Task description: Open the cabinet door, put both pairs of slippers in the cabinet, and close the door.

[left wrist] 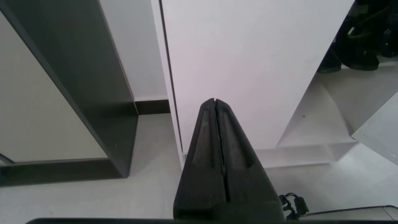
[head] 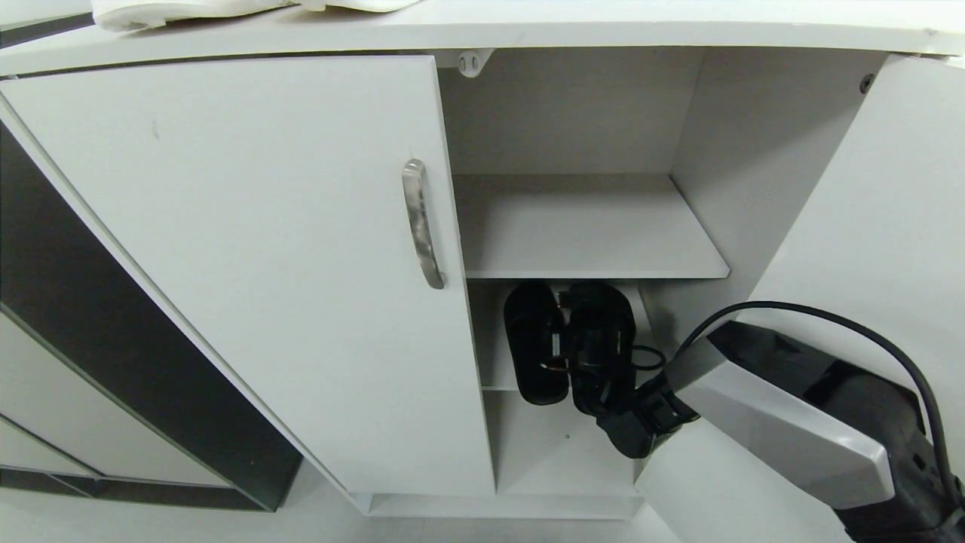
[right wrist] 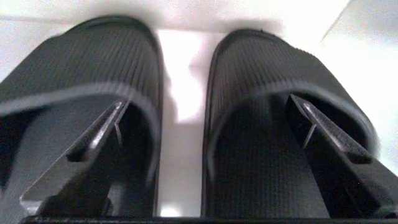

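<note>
Black slippers (head: pixel 569 339) sit side by side on the lower shelf (head: pixel 490 354) of the cabinet (head: pixel 573 34), just inside the open right door (head: pixel 889 226). I judge them light and rubbery, with ribbed straps that flex and give some grip, and nothing fragile. The best hold looks like pinching the two inner edges together so the pair lifts as one. My right gripper (right wrist: pixel 206 99) is spread wide, one finger (right wrist: pixel 93 140) over each slipper at the strap mouth. I can't tell whether the tips touch the rubber, but it clamps nothing. My left gripper (left wrist: pixel 214 104) hangs low outside the closed left door (head: pixel 226 264), fingers pressed together, empty.
</note>
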Robot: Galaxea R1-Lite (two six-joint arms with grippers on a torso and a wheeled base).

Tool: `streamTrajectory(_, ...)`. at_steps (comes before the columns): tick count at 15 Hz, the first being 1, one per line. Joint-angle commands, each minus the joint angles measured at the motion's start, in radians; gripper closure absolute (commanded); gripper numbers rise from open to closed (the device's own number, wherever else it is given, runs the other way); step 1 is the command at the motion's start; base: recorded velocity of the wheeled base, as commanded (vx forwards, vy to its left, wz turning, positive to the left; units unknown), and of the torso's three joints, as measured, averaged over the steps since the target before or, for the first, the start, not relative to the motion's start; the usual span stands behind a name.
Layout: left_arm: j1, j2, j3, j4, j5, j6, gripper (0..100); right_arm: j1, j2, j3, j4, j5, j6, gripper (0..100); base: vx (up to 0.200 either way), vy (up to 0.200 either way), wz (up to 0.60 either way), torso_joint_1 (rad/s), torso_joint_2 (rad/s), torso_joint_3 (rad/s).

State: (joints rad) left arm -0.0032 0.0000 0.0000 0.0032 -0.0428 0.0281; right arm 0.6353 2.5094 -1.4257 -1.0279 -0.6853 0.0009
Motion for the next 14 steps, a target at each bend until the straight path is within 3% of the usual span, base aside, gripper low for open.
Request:
streamTrajectory(1, 0.000, 0.002, 0.000, 0.000, 0.000, 0.000, 100, 0.040, -0.103, 0.160, -0.070, 0.000, -0.001, 0, 0.000, 0.000, 0.00, 0.000, 0.00, 0.000)
streamTrajectory(8, 0.000, 0.002, 0.000, 0.000, 0.000, 0.001, 100, 0.136, -0.181, 0.539, -0.388, 0.000, -0.010, 0, 0.000, 0.000, 0.00, 0.000, 0.00, 0.000)
streamTrajectory(14, 0.000, 0.002, 0.000, 0.000, 0.000, 0.001, 100, 0.144, -0.175, 0.559, -0.429, -0.002, -0.025, 0, -0.033, 0.000, 0.00, 0.000, 0.00, 0.000)
